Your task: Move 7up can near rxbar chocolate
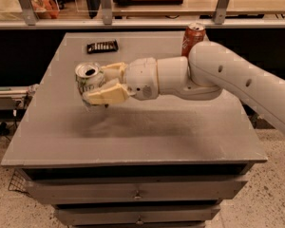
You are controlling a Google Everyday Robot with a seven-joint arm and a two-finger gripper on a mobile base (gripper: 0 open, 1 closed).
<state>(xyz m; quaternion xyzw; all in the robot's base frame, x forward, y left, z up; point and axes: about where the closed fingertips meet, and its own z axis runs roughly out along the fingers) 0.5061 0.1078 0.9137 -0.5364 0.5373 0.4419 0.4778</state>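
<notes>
We have the gripper (100, 83) clamped on the 7up can (88, 77), with 1 finger on the far side of the can and 1 on the near side. The can sits upright between them, its open top showing. The soft shadow on the table (147, 132) below suggests the can is just clear of the surface, though we cannot be sure. The grasp looks done, but the carry is not. The rxbar chocolate (102, 46) lies flat beyond the gripper toward the table's far edge, near the can but apart from it. What remains is a short move away from us and a release beside the bar. The red soda can (193, 38) stands well back along the arm, out of that path.
</notes>
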